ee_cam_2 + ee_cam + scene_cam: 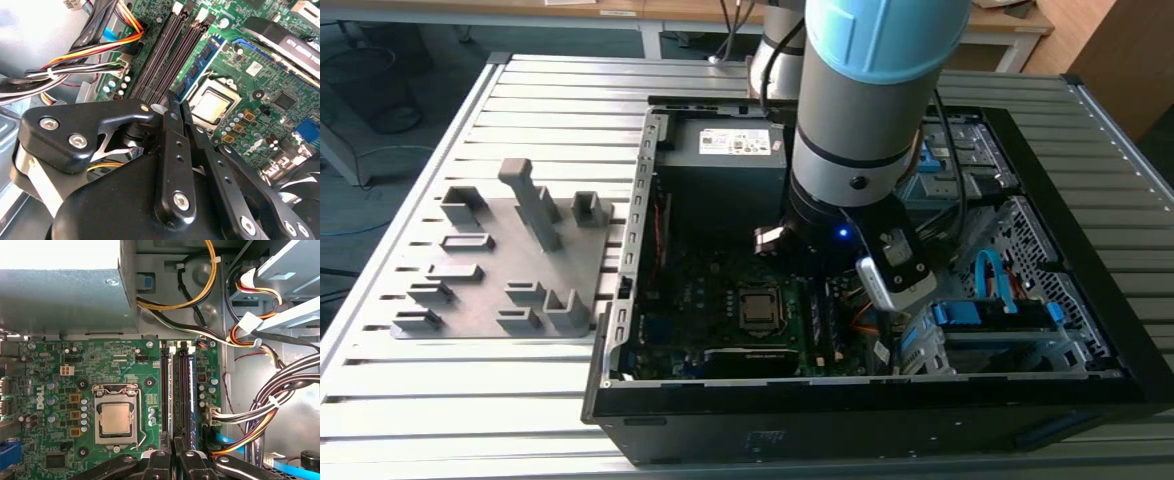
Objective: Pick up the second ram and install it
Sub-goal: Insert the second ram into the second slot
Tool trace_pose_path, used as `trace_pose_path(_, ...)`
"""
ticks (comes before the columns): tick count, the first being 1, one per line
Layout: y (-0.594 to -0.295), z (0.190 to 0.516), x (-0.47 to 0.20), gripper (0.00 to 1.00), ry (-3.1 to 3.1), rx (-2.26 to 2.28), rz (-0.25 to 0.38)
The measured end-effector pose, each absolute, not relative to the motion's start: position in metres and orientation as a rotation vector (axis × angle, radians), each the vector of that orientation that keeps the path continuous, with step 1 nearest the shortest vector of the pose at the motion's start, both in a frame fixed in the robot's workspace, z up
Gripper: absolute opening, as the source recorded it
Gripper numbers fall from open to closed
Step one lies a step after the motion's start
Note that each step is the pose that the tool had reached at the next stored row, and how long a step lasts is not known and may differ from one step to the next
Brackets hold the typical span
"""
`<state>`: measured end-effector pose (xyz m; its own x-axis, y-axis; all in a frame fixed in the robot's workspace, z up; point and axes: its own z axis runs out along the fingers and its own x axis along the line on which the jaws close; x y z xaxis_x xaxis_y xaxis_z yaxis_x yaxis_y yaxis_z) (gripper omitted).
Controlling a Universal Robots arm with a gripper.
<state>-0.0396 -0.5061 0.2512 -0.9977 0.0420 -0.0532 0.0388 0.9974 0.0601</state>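
The install step is judged to be in hand: the tool is lowered inside the computer case on the counter, directly above the memory slots beside the CPU socket. The tool appears closed on the second ram, a thin dark edge pinched at its tip, though this is hard to separate from the dark slots behind. An exact line-up with a free slot and a straight downward press are called for.
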Motion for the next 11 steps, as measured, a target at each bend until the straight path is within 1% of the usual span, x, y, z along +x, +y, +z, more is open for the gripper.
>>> trace_pose_path(11,-0.5060,0.2458,-0.0399,0.14,3.085,0.062,0.091)
